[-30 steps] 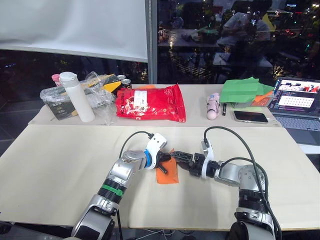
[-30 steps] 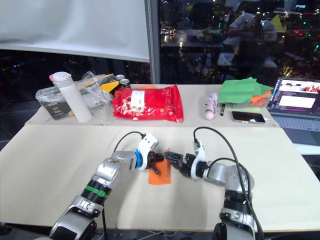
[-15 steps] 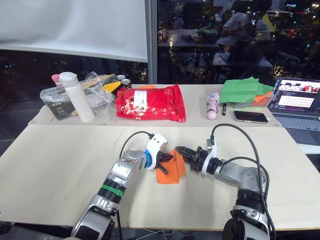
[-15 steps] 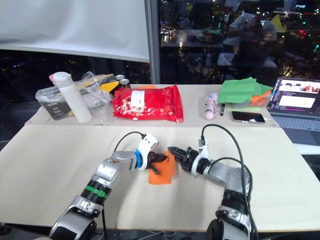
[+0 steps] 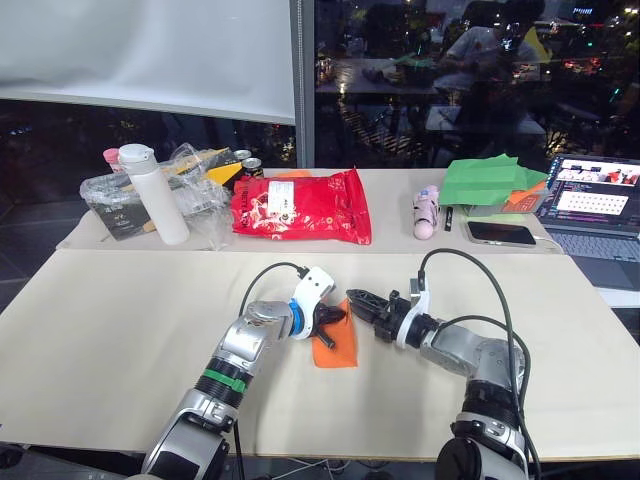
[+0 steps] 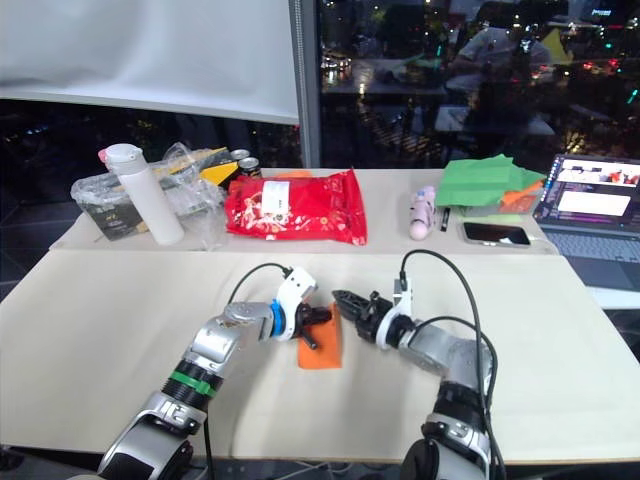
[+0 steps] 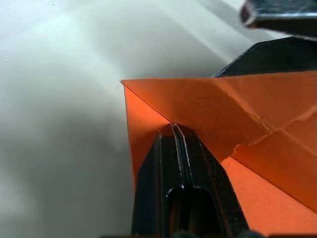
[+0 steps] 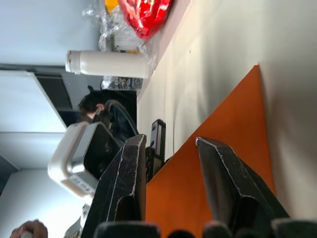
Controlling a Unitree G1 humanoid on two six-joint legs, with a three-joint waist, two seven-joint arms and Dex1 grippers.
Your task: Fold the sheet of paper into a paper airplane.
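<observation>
Sitting mid-fold: sheet of paper point(image 5: 338, 343) lying creased on the near table point(image 5: 120, 330), centre. Left gripper point(image 5: 329, 320) pinching shut on its left edge; right gripper point(image 5: 358, 297) hovering parted and empty just right of it. Next, probably: closing on the free flap and carrying it over along the crease.

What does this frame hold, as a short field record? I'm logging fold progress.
sheet of paper: orange, creased, on the table with a flap raised
left gripper: jaws shut on the sheet's edge
right gripper: jaws open, over the sheet, gripping nothing
fold state: creases visible, no airplane shape yet
behind: red snack bag, white bottle, green paper sheets, phone, laptop
</observation>
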